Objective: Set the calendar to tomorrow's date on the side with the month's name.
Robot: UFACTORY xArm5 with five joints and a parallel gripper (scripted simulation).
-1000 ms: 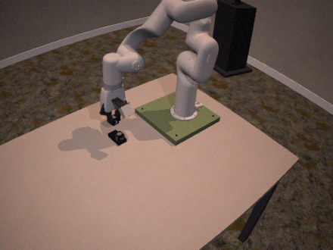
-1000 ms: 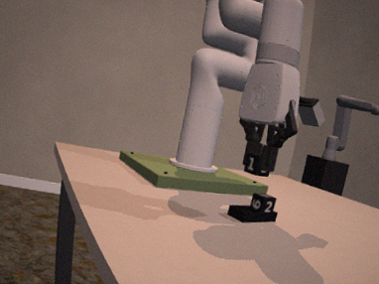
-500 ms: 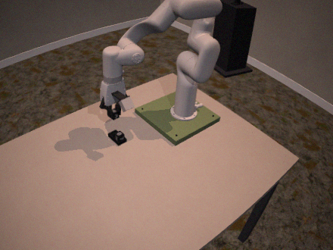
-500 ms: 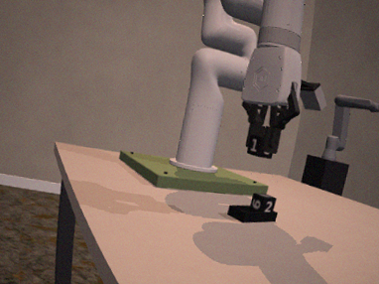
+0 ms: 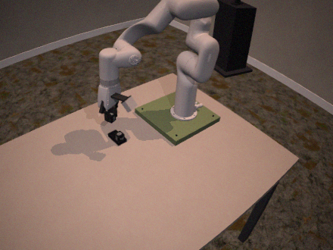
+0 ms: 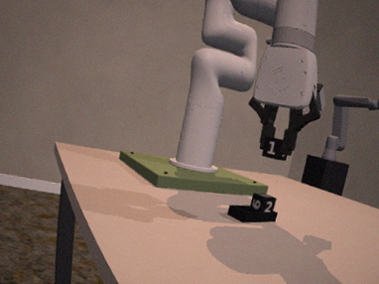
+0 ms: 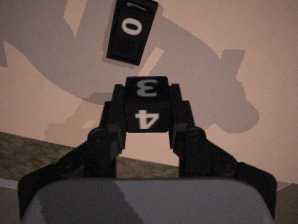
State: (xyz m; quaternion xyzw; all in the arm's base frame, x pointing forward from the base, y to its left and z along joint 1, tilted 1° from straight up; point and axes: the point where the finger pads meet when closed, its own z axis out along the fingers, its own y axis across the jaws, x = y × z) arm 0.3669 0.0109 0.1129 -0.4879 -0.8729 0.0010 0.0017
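My gripper [image 5: 110, 114] [image 6: 277, 147] [image 7: 147, 98] is shut on a black cube [image 5: 110, 117] [image 6: 272, 148] [image 7: 146, 111], held in the air above the table. The exterior view shows its 1 nearly upright; the wrist view shows a 3 and a 4, both upside down in the picture. The black tray [image 5: 112, 134] [image 6: 237, 212] [image 7: 123, 56] stands flat on the table below. The other cube [image 5: 119, 135] [image 6: 263, 203] [image 7: 132, 26] is in one part of it, with an upright 2 and a turned 6 or 9 in the exterior view and a 0 in the wrist view. The month's name is not readable.
The green base plate [image 5: 159, 123] [image 6: 210, 184] with the arm's foot stands near the tray. The table [image 5: 151, 189] [image 6: 158, 243] carries the arm's shadow around the tray. A dark pedestal [image 5: 234, 42] stands on the floor beyond the table.
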